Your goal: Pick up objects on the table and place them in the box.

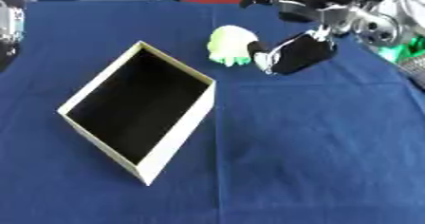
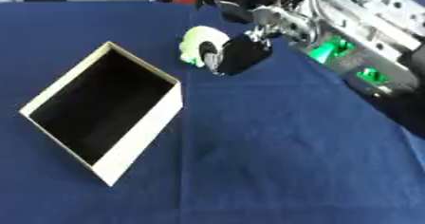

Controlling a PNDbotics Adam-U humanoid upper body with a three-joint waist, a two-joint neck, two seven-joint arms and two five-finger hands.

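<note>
The pale green toy [image 1: 230, 44] sits on the far side of the table [image 1: 315, 152], right of the box [image 1: 138, 109]. It looks soft and light. The right hand [image 1: 292, 54] hovers above and short of it; I cannot tell if its fingers are curled. Best hold: around its middle.

Left eye: sits in my head, looking down and forward over the blue table [image 1: 315, 161], near enough that the cloth fills almost the whole view.
Right eye: same height and tilt, set slightly to my right, so more of my right arm [image 2: 357, 33] shows.
Shared: the open box [image 1: 137, 109], the pale green object [image 1: 231, 45] beside my right hand [image 1: 299, 54], and the table's far edge.
</note>
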